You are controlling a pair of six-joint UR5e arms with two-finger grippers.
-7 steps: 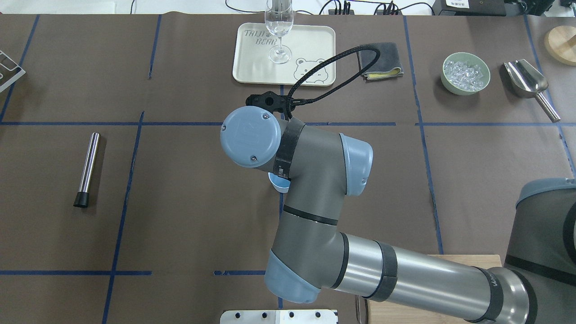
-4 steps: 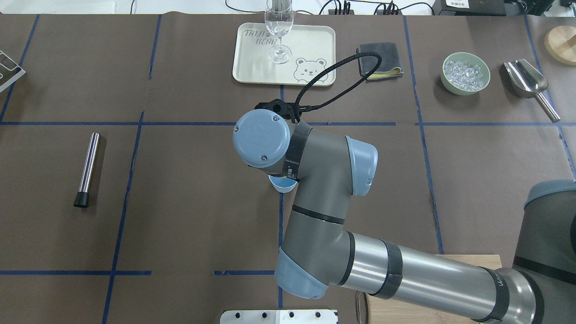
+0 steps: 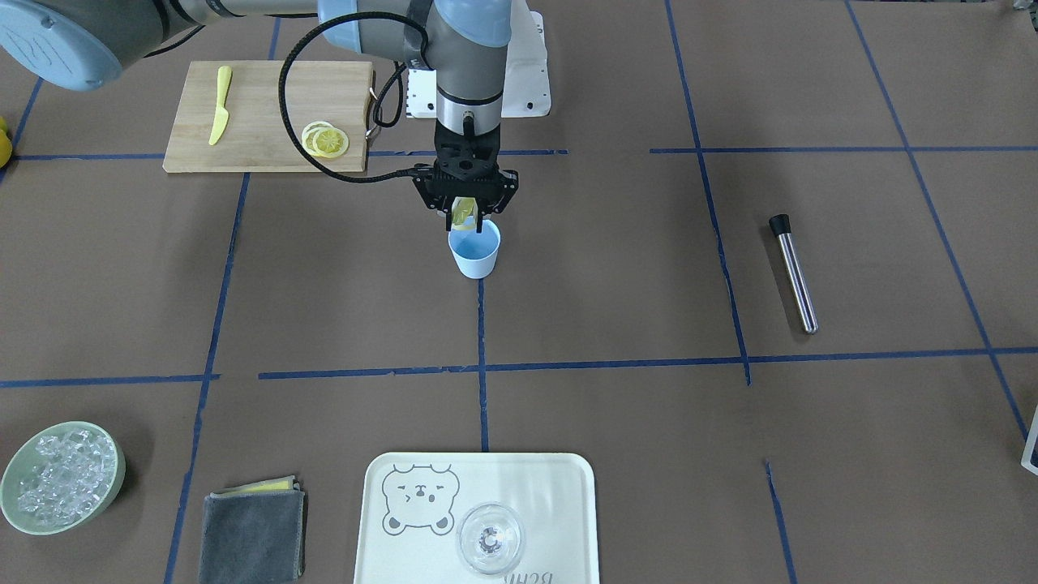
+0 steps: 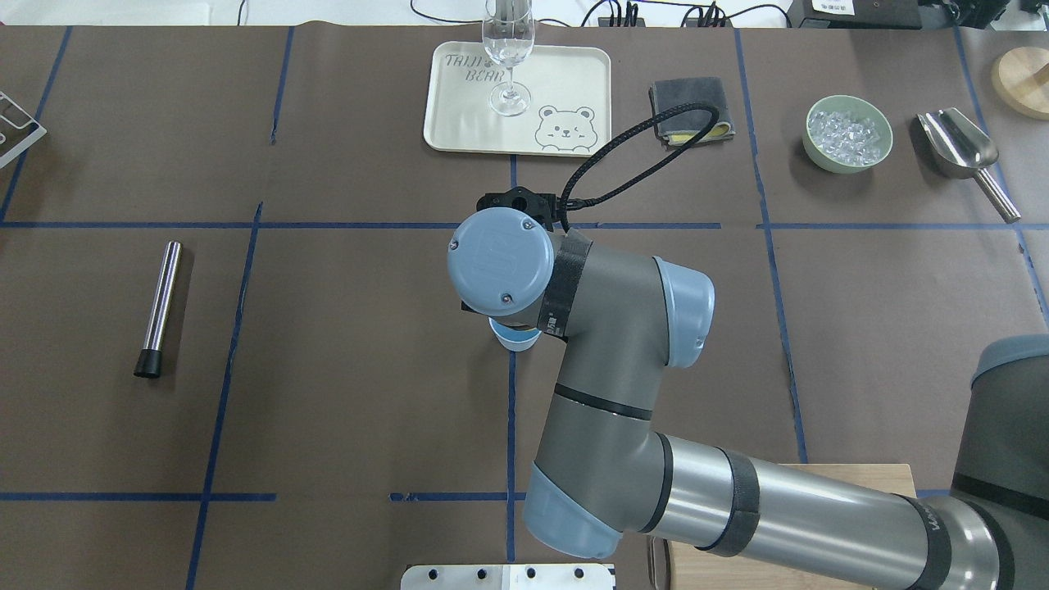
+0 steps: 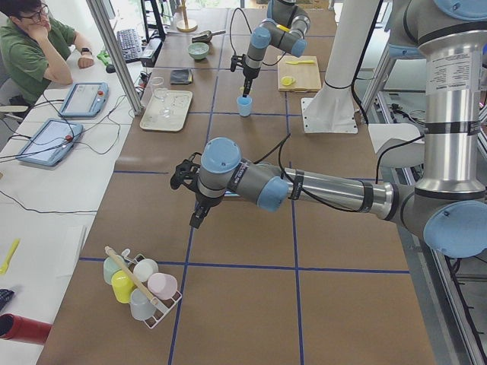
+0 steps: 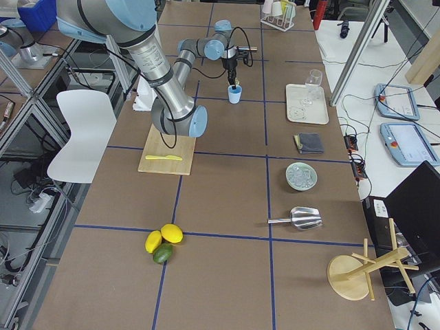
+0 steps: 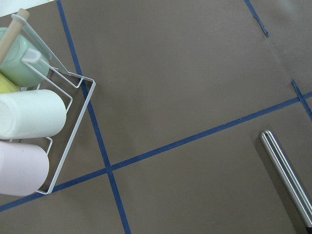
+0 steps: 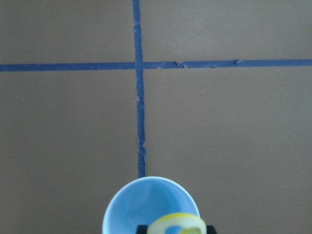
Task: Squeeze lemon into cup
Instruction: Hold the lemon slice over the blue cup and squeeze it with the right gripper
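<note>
While the right claw [image 3: 464,215] pinches the thin round yellow lemon slice [image 3: 463,209], jaws part open and the slice buckled between them, the small pale-blue tapered cup [image 3: 475,253] stands directly below. We judge this the squeeze itself: keep centred over the mouth and press steadily, as the wrist view puts the slice toward the cup's rim. Overhead, the wrist hides claw and slice. Left claw [image 5: 195,222]: we cannot tell its opening.
</note>
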